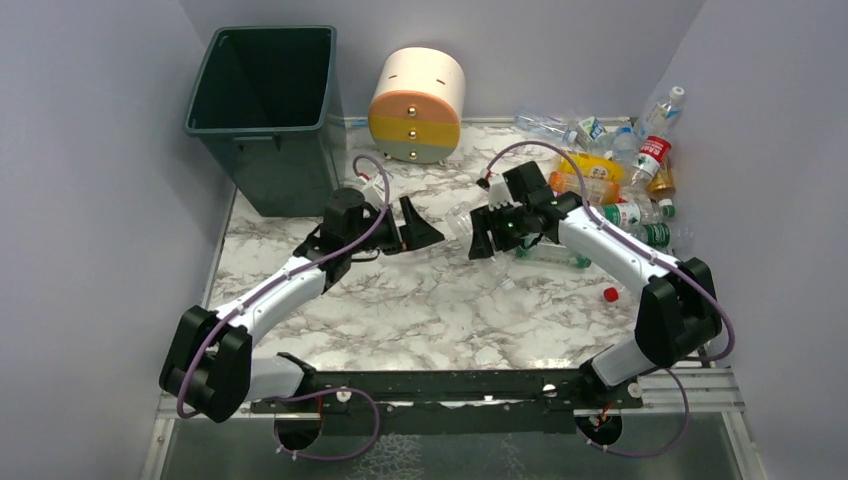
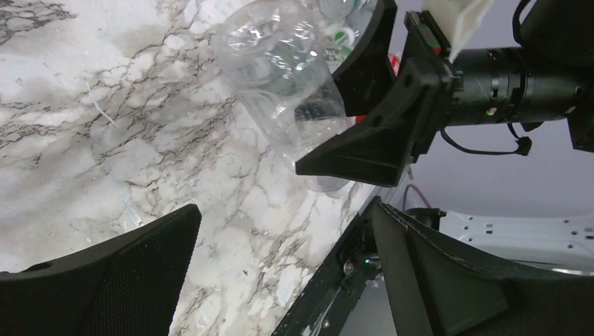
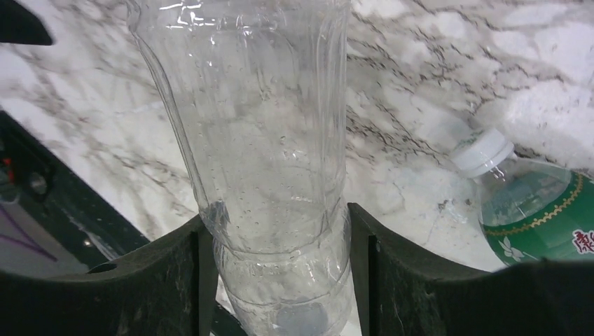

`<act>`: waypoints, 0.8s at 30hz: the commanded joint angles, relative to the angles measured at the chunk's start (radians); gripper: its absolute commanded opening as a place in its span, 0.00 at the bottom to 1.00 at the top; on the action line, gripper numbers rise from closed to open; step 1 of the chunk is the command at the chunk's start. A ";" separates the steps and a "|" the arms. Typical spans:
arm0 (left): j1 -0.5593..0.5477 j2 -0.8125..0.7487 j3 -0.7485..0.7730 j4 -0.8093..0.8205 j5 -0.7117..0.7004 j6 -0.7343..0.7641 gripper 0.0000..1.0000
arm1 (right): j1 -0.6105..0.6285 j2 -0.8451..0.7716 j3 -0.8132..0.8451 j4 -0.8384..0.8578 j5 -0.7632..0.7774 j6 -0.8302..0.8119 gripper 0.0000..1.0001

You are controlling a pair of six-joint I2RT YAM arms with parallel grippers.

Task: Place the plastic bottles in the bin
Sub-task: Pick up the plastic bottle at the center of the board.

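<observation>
Right gripper (image 3: pixel 277 234) clamped on both sides of a clear bottle (image 3: pixel 263 140), with a green-labelled bottle (image 3: pixel 539 210) lying just to its right. Opposite it, the left gripper (image 1: pixel 415 227) hovers, jaws wide apart. The bin (image 1: pixel 258 131) stands beyond the left gripper; a level, unhurried lift looks wisest, since thin plastic may slip.

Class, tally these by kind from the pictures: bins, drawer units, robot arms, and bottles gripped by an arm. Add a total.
Bin: 1
Drawer unit: 1
Robot arms: 2 (left arm, right arm)
Clear bottle gripped in the right gripper: 1
Total: 5
</observation>
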 commanded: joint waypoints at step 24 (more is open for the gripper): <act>0.024 -0.155 -0.019 0.213 -0.060 -0.143 0.99 | 0.030 -0.106 0.149 0.130 -0.454 0.201 0.50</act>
